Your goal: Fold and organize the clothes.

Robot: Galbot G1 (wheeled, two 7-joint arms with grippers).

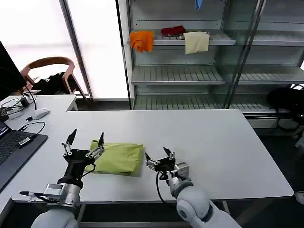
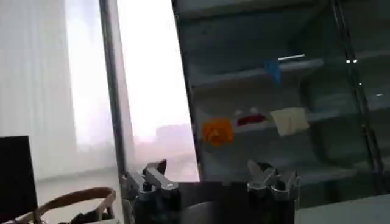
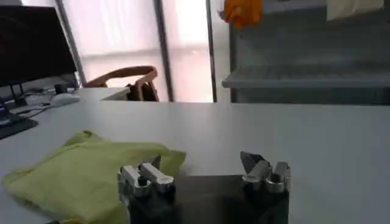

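1. So, the T-shirt (image 1: pixel 118 158) sits on the white table (image 1: pixel 213 142), near the front edge and a bit toward the robot's left side. It's folded down into a compact, roughly rectangular bundle.
2. Colour is a plain lime, yellow-green. The fabric looks thin and soft, with gentle wrinkles across the top and slightly uneven edges. In the right wrist view the T-shirt (image 3: pixel 85 173) lies pretty flat, with one corner puckered up a little at the far end and a layered edge along the near side.
3. The left gripper (image 1: pixel 85 142) is raised at the shirt's left edge, fingers pointing up and spread wide apart, holding nothing. One fingertip shows right against the shirt's far-left corner in the head view; whether it actually touches the cloth is hard to say. From its own wrist camera the left gripper (image 2: pixel 213 176) aims out at the room.
4. The right gripper (image 1: pixel 159 157) is just beside the shirt's right edge, low over the table, fingers also spread and empty. In its wrist view the right gripper (image 3: pixel 204 170) points across the tabletop with the shirt off to one side.
5. Background stuff: a metal shelf unit (image 1: pixel 190 76) behind the table with an orange cloth (image 1: pixel 142 41) and a cream cloth (image 1: pixel 196 42) hanging off one shelf, plus a wooden chair (image 1: pixel 47 71) and a laptop (image 1: pixel 14 147) on the left.
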